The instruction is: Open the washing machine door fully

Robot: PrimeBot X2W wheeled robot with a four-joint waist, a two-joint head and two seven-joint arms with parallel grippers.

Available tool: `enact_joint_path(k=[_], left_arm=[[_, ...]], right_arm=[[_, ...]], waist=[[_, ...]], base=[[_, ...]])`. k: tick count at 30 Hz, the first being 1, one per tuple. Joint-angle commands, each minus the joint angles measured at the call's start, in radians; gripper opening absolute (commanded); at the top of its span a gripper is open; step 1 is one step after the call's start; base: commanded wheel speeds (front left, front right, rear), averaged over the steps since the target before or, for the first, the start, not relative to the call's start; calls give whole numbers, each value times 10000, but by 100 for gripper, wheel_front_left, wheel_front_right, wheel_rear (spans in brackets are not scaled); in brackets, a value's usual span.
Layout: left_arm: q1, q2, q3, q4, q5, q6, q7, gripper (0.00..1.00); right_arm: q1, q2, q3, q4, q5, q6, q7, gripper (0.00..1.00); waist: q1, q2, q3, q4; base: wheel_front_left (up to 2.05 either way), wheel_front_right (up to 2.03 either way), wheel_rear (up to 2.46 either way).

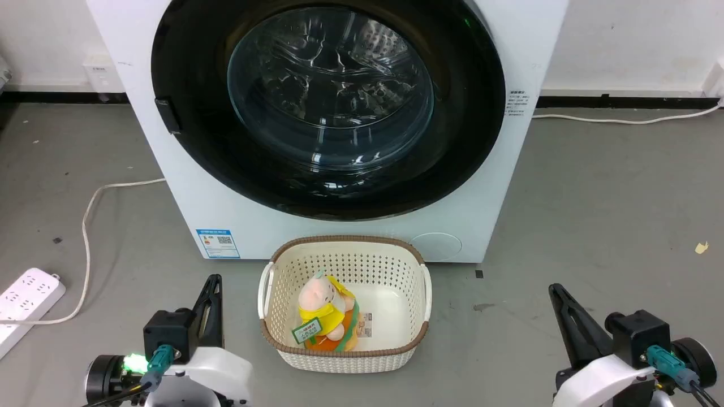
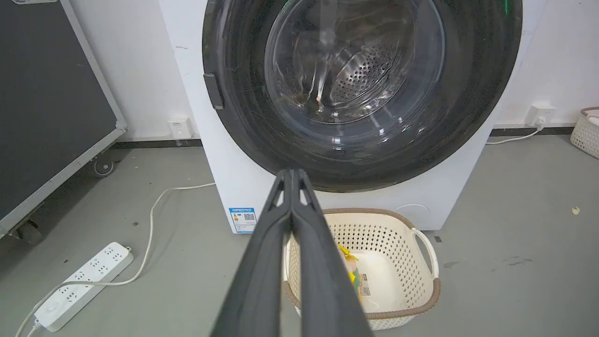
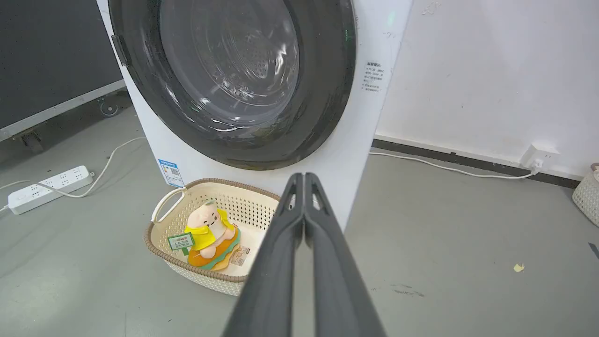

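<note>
The washing machine door [image 1: 328, 107] is a big round glossy black disc with a bulging clear glass centre, lying flush against the white machine. A small black latch tab [image 1: 168, 116] sits on its left rim. The door [image 2: 362, 89] also faces my left wrist camera, and the door [image 3: 231, 77] stands to the upper left in the right wrist view. My left gripper [image 1: 215, 278] rests low at the lower left, shut and holding nothing. My right gripper [image 1: 554, 288] rests at the lower right, also shut and holding nothing. Both are well short of the door.
A cream perforated basket [image 1: 345, 249] with a plush toy [image 1: 325, 314] stands on the grey floor right in front of the machine, between my grippers. A white power strip [image 1: 25, 299] and its cable lie at the left. Another cable runs along the right wall.
</note>
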Motion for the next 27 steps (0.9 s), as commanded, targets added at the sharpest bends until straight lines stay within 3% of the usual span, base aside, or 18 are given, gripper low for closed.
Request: enact_joint_path(k=[1, 27], left_arm=[[176, 16, -3, -37, 24, -43, 3, 0], [176, 16, -3, -37, 24, -43, 3, 0]], right_arm=[[-119, 51, -7, 22, -76, -7, 5, 0], [-119, 51, -7, 22, -76, -7, 5, 0]], waist=[[0, -1, 0, 0], [0, -1, 0, 0]], base=[[0, 0, 0], [0, 0, 0]])
